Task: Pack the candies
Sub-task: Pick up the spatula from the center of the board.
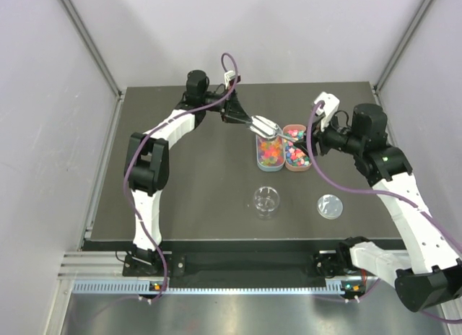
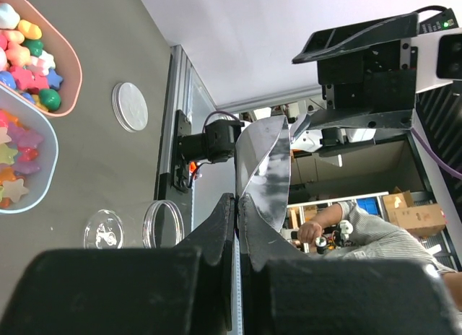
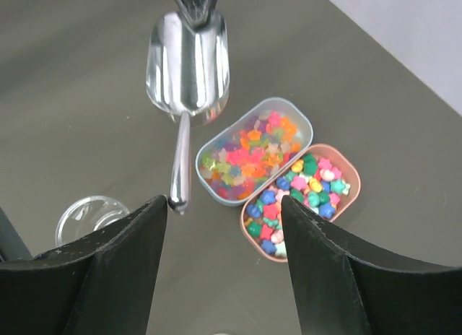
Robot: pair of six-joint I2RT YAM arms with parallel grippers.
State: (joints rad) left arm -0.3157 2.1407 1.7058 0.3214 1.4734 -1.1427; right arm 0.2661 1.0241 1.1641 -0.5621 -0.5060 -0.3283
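Note:
The candies lie in two small trays. Translucent candies (image 1: 269, 154) fill the pale blue tray (image 3: 209, 151), and opaque chunky candies (image 1: 297, 157) fill the pink tray (image 3: 351, 177). Both trays also show in the left wrist view, pale blue (image 2: 45, 177) and pink (image 2: 71, 64). My left gripper (image 1: 250, 122) is shut on the bowl end of a shiny scoop (image 1: 265, 125), held above the blue tray. The scoop's handle (image 3: 179, 162) points toward my right gripper (image 3: 224, 205). That gripper is open above the trays, with the handle's tip just inside its left finger (image 3: 130, 255).
A clear round cup (image 1: 266, 201) stands in front of the trays, and its flat clear lid (image 1: 330, 205) lies to its right. The cup also shows in the right wrist view (image 3: 90, 216) and the left wrist view (image 2: 162, 223). Grey walls enclose the dark table.

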